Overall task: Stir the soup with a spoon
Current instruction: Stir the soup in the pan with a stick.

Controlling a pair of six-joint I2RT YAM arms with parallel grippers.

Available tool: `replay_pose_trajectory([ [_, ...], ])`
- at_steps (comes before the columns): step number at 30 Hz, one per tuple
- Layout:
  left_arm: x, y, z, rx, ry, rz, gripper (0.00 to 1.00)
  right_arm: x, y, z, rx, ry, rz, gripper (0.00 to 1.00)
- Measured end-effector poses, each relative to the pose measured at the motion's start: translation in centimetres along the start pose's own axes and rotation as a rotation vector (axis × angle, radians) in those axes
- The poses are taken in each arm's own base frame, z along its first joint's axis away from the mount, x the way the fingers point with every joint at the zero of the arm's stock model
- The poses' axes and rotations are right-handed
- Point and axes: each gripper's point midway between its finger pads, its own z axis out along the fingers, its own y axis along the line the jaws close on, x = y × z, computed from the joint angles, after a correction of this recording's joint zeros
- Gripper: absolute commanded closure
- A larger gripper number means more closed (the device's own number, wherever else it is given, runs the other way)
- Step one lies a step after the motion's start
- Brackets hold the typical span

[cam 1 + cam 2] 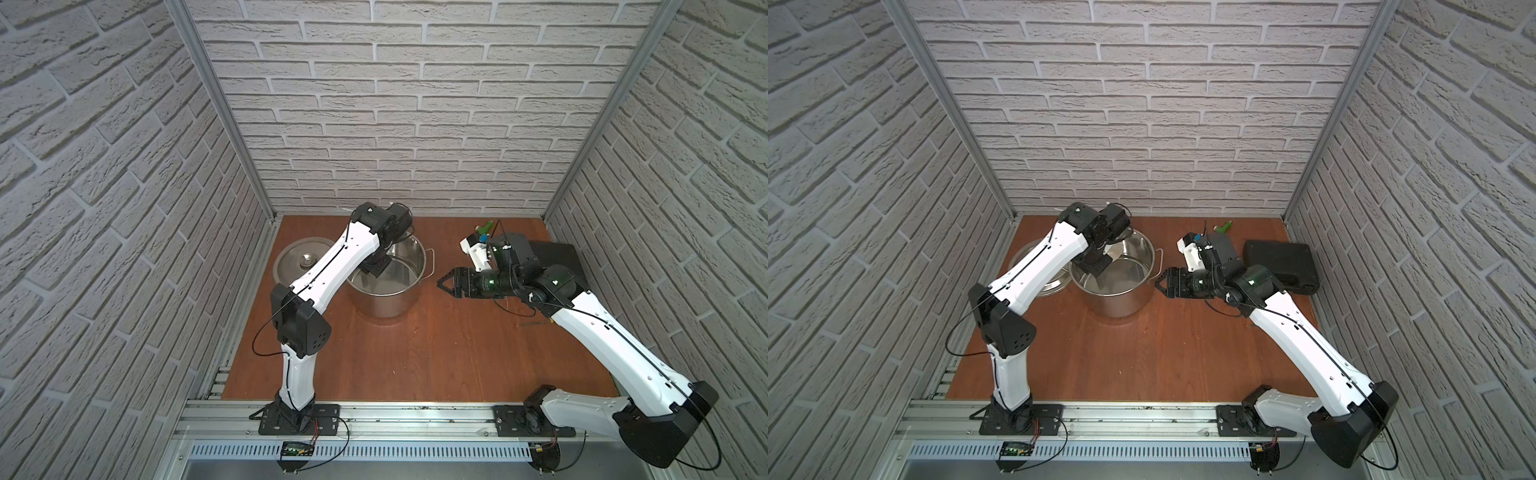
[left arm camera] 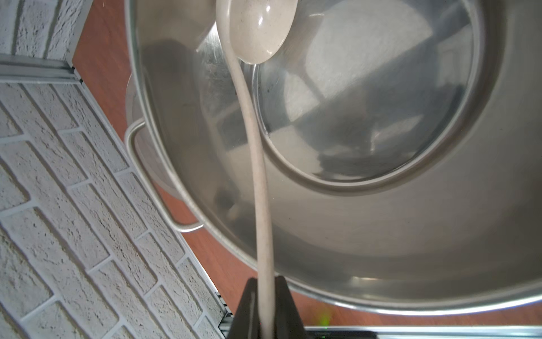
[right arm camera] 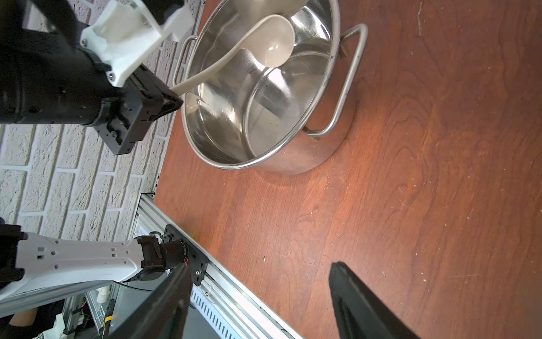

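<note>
On the far left of the brown bench (image 1: 415,353) a round steel lid (image 1: 305,259) with a knob lies flat, just beside the pot and partly hidden under the left arm.

The left end effector (image 2: 265,293) hangs over the pot's near-left rim, its jaws closed tight on the end of the spoon's handle. The spoon (image 2: 252,132) is cream-beige speckled plastic, with a long, thin, slightly curved handle and a deep round bowl that looks smooth and glossy. From the grip it slants down into the pot, and its bowl (image 3: 275,41) sits inside, below the rim. Whether it touches the wall or the base cannot be told.

The pot (image 1: 386,299) is a big, shiny steel one with two loop handles, standing upright at the middle of the bench, towards the far side. Its polished inside shows only reflections and the spoon.

Just right of the pot's right handle, the right end effector (image 1: 442,284) hovers over bare bench, jaws spread wide and holding nothing. Behind that arm, at the far right, lies a closed black case (image 1: 1281,266).
</note>
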Motion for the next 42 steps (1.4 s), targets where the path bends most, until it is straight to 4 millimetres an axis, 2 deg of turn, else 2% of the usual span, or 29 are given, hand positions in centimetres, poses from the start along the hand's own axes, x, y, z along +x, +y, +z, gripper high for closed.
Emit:
replay_pose_trajectory([
  [3, -1.1, -1.9, 0.4, 0.014, -0.007, 0.036, 1.00, 0.1, -0.1, -0.3, 0.005, -0.005, -0.001, 0.23],
  [7, -1.1, -4.0, 0.2, 0.043, -0.007, 0.071, 1.00, 0.0, -0.1, -0.5, 0.011, -0.014, -0.002, 0.23],
  [12, 1.2, -5.1, -0.6, 0.060, 0.005, 0.093, 1.00, 0.0, -0.1, -0.5, 0.011, -0.014, -0.001, 0.23],
  [19, 6.7, -3.4, -1.4, 0.054, 0.047, 0.048, 1.00, -0.3, -0.1, 0.6, 0.004, -0.001, 0.005, 0.25],
  [22, 8.0, -1.5, -1.4, 0.030, 0.063, -0.003, 1.00, -0.3, -0.2, 1.3, 0.005, 0.016, 0.011, 0.26],
  [26, 8.3, 0.7, -0.9, -0.002, 0.077, -0.058, 1.00, 0.0, -0.2, 2.0, 0.014, 0.040, 0.011, 0.26],
  [30, 7.5, 1.9, -0.3, -0.018, 0.086, -0.078, 1.00, -0.2, 0.2, 1.8, 0.014, 0.034, -0.002, 0.25],
  [34, 4.5, 2.0, -0.1, -0.021, 0.044, -0.080, 1.00, -0.5, 0.5, 1.5, 0.013, 0.025, -0.011, 0.24],
  [38, 1.4, 1.0, 0.3, -0.014, 0.005, -0.063, 1.00, -0.2, 0.3, 1.5, 0.022, 0.033, -0.012, 0.21],
  [42, -0.6, -1.5, 0.6, 0.003, -0.015, -0.014, 1.00, -0.1, 0.2, 1.4, 0.029, 0.035, -0.014, 0.17],
])
